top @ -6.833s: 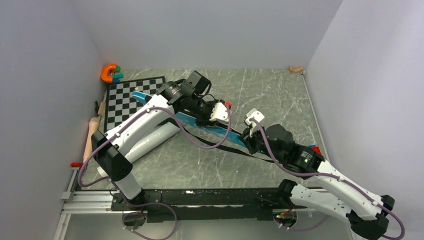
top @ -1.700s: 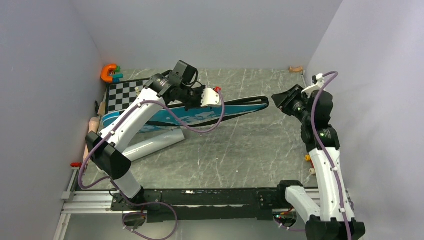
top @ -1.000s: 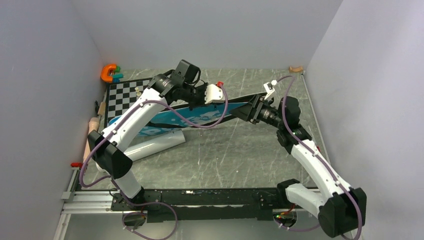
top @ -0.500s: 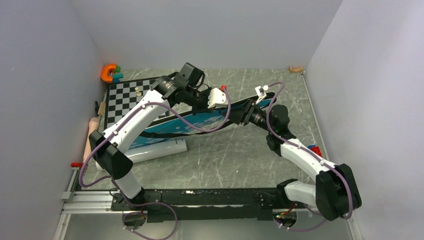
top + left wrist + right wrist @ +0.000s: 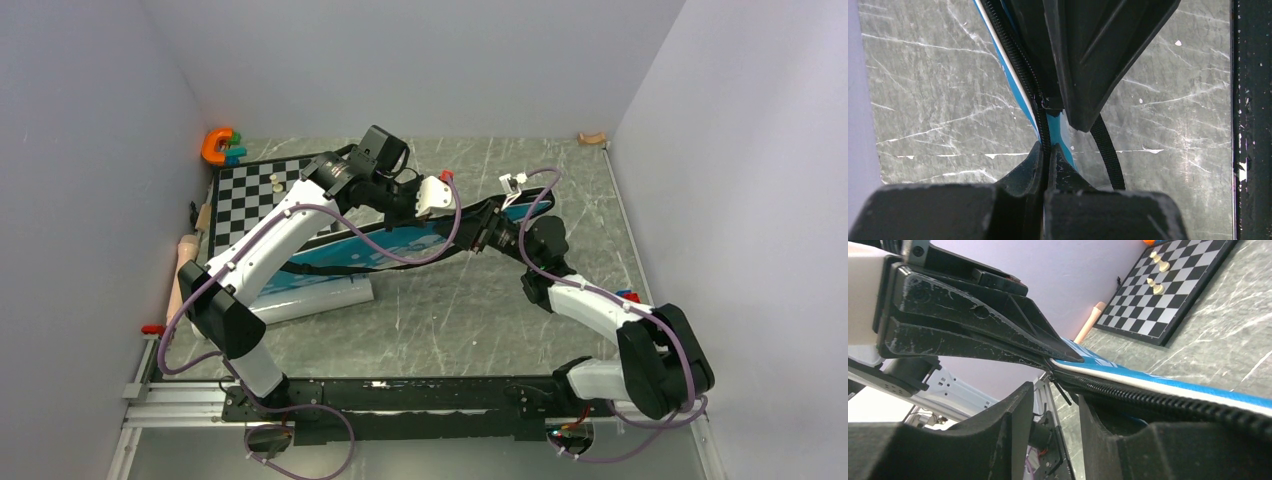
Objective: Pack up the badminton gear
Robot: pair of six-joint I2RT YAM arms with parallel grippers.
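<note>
Grey marble counter (image 5: 480, 310) carries the blue bag (image 5: 370, 248) at its middle. My right hand (image 5: 1054, 395) stands parted astride the zip pull (image 5: 1060, 390), gripping nothing. Beyond, my left hand (image 5: 1047, 155) is clamped on the zip seam. I advise pinching the pull squarely, then drawing along the teeth.

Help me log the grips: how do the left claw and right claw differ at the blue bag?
Left claw is shut, pinching the blue bag at its zipper; right claw has its jaws apart, gripping nothing. Left claw reaches in from the chessboard side; right claw from the opposite side. Both sit at the same zipper stretch.
</note>
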